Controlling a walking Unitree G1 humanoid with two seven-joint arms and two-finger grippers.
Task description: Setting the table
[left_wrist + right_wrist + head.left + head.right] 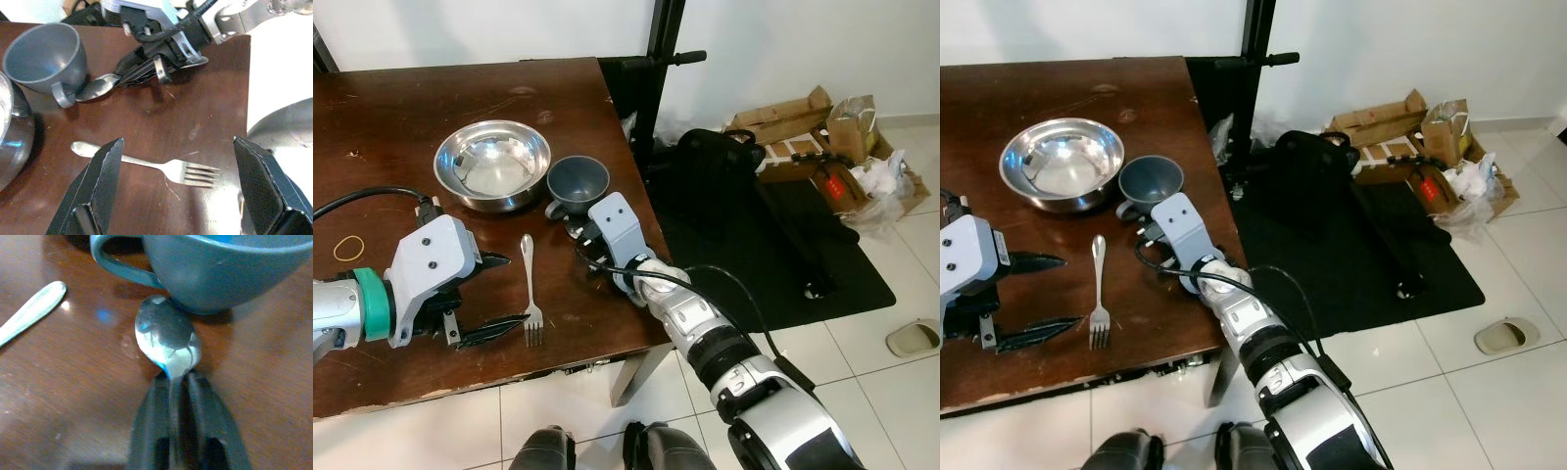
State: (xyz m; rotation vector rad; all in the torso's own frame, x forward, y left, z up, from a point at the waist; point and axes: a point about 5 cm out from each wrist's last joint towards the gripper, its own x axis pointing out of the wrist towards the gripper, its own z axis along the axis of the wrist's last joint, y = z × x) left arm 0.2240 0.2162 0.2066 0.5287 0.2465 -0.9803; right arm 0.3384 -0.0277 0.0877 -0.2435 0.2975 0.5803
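Note:
On the dark wooden table (372, 117) stand a steel bowl (491, 162) and, to its right, a grey cup (578, 181). A fork (530, 289) lies in front of the bowl, tines toward the table's near edge. My left gripper (504, 292) is open just left of the fork, one finger toward each end of the fork in the left wrist view, with nothing held. My right gripper (177, 379) is shut on the handle of a spoon (168, 335). The spoon's bowl rests low on the table against the cup's base, beside its handle.
A yellow rubber band (350, 247) lies on the table at the left. To the right of the table, on the floor, are a black stand post (661, 59), a black bag (715, 176) on a dark mat, cardboard boxes (793, 117) and a slipper (913, 338).

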